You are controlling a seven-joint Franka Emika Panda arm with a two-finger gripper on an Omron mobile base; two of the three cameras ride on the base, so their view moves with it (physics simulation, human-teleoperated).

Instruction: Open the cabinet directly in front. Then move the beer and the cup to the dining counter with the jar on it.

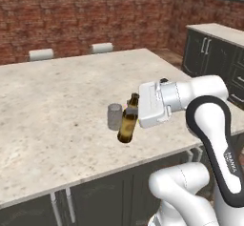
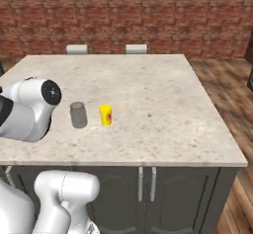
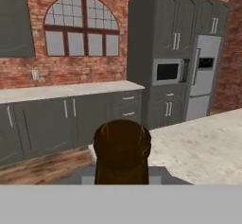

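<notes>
The beer is clamped in the hand, lifted over the tabletop just beside the jar. In the left base view its long axis runs nearly upright with a lean: the narrow neck points up and toward the hand, while the brown base swings down and away, toward the near edge of the tabletop. The hand's fingers are pressed in on the upper part of the bottle, about at the shoulder and neck; the bottom hangs free above the stone, and whether it touches cannot be told. In the hand view the beer shows as a dark brown rounded body rising at the bottom centre, seen along the hand's own line.

The jar stands upright on the tabletop, on the far side of the bottle from the hand in the left base view, very close to it; whether they touch cannot be told. In the right base view the jar has the cup just beside it, upright, its red-orange mark facing the camera, a small gap between the two. Both sit toward the near edge of the tabletop.

Beyond the jar, at the far edge of the tabletop, two pale stool backs show against the brick wall. In the hand view, past the bottle, stand low dark cabinets, an arched window and a fridge.
</notes>
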